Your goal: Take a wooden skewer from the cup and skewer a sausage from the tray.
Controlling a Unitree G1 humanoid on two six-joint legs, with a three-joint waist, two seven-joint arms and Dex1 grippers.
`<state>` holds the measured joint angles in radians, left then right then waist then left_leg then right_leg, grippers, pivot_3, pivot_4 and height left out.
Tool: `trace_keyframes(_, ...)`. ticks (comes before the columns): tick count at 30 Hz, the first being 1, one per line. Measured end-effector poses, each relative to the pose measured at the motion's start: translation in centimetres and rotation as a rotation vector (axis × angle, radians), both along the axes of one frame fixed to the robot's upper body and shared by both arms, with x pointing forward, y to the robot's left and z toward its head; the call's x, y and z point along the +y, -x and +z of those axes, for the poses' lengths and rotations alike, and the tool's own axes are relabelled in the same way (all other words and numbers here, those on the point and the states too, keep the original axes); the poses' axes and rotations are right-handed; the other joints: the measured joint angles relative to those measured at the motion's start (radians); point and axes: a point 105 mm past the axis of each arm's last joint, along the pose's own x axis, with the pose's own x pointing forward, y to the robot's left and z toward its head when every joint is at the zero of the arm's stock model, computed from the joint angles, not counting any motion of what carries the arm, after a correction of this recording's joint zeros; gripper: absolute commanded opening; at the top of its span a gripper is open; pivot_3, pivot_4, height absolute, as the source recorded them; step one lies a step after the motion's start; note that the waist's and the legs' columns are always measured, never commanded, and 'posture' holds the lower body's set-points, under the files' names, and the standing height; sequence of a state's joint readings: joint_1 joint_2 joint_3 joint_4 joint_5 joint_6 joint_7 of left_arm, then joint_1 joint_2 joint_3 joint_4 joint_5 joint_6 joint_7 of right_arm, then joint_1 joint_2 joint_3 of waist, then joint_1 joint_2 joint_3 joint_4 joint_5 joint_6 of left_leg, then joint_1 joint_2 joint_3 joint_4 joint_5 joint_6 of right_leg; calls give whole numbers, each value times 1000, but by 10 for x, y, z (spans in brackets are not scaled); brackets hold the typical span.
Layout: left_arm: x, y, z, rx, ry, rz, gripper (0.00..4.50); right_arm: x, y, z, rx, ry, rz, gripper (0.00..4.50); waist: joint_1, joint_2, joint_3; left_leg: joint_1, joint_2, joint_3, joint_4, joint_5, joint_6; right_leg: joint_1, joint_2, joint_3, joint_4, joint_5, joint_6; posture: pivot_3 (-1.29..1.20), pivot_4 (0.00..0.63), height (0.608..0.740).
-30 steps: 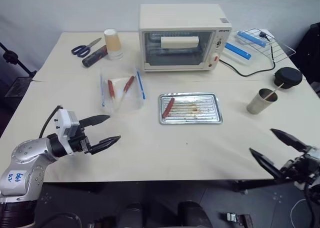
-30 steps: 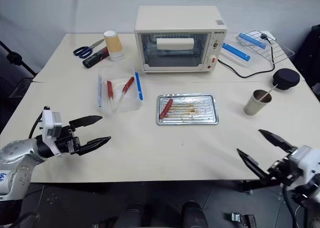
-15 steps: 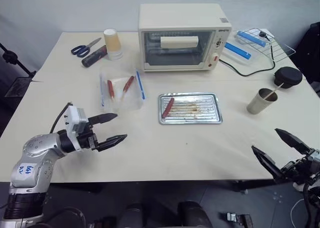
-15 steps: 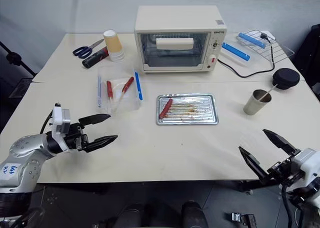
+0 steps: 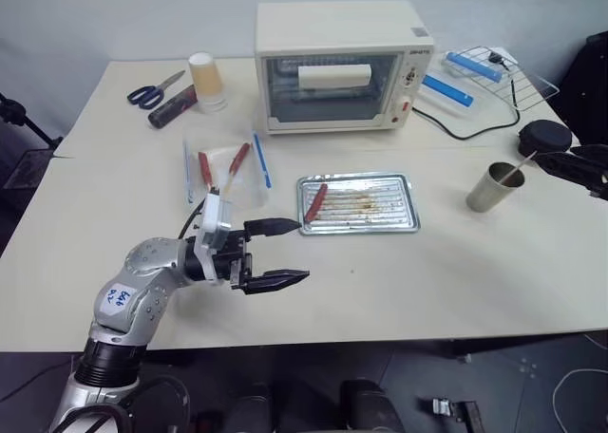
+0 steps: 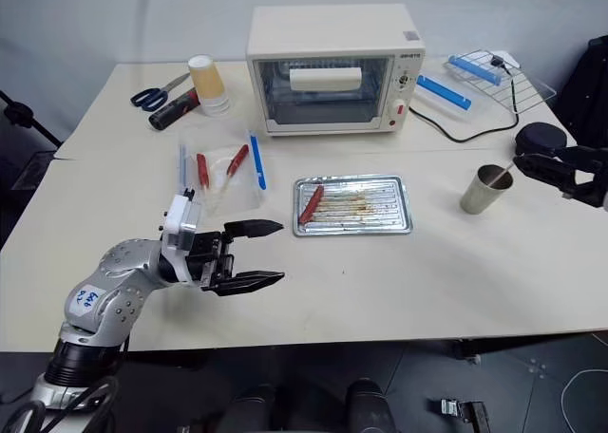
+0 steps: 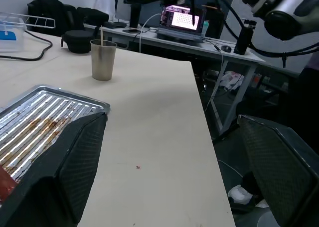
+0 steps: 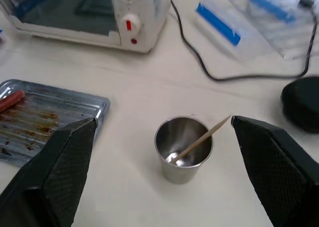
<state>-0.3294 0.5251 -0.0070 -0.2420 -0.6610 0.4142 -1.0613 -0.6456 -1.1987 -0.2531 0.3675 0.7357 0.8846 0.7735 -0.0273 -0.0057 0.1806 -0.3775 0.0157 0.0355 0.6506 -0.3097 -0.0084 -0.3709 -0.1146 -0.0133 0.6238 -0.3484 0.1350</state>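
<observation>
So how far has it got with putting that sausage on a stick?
Nothing looks done yet. The thin pale wooden skewer stands in the plain grey metal cup, and the slim dark red sausage lies on the shiny silver rectangular tray. The right gripper hovers open over the cup; the left gripper waits open near the tray. Picking and skewering remain.

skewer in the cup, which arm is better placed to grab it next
Right. The right tool is open and hangs just beside the cup, with the skewer leaning up out of it between its fingers in the right wrist view. The left tool is open near the tray, across the table.
</observation>
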Motion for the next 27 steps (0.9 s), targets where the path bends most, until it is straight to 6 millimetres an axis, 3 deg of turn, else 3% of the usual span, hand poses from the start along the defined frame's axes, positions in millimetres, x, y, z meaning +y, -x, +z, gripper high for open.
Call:
trace_keyframes(5,-3,-2,-2,9,9,20,4450,-4,-31,-19,127,-23,-60,4500,1,0,0,-10,0,1,10,-1,3,-7,0,1,2,2,4,0,150,740)
trace_keyframes(15,-3,-3,-3,11,15,59,4450,-8,-60,-31,116,24,-106,4500,2,0,0,-12,-1,2,12,-1,3,-7,0,-1,2,3,5,0,150,740)
trace_keyframes(27,-2,-2,-1,4,14,90,4500,-14,-68,-38,93,31,-144,610,1,0,0,-12,-1,4,12,-1,3,-6,0,-1,4,3,5,0,150,740)
